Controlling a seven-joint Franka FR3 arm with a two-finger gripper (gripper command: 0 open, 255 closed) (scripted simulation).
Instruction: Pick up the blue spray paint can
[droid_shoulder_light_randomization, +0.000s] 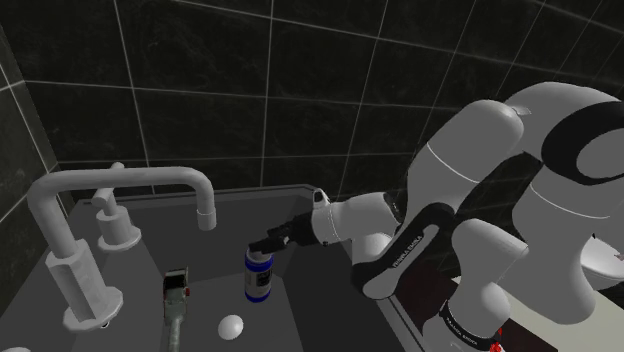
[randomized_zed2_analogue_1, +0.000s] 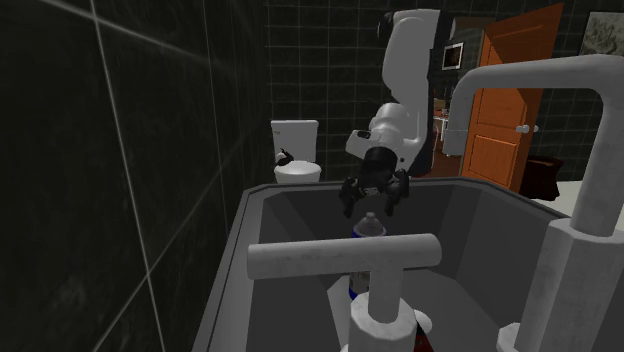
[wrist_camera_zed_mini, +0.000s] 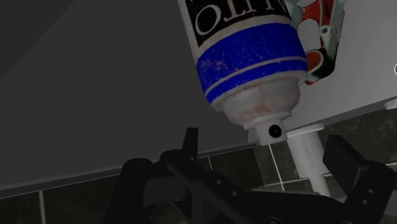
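Nearest to us are the jaws, spread wide and holding nothing. In the wrist view their two black fingers (wrist_camera_zed_mini: 348, 159) stand on either side of the can's nozzle without touching it. We judge they are kept this open so that the round body can pass between them when the hand goes further down. The hand comes in on a slant, probably because the can stands deep inside a walled basin.

Just past the fingertips is the blue spray can (droid_shoulder_light_randomization: 260, 276), upright on the floor of the grey sink (droid_shoulder_light_randomization: 250, 205). It has a blue band under its pale shoulder and a dark label below that. In the shoulder view the jaws hover at about one o'clock of its cap, very near but apart. The white arm (droid_shoulder_light_randomization: 470, 170) reaches in from three o'clock over the sink's rim, which we take as the reason for its low, folded pose.

Further off on the sink floor, a small grey tool (droid_shoulder_light_randomization: 176, 300) lies at nine o'clock of the can and a white ball (droid_shoulder_light_randomization: 233, 326) at seven o'clock. Both are apart from the can, so neither should hinder a grasp. Beyond them the pale faucet (droid_shoulder_light_randomization: 130, 183) arches at ten o'clock, its spout hanging clear of the can. Farthest is the dark tiled wall (droid_shoulder_light_randomization: 300, 90)
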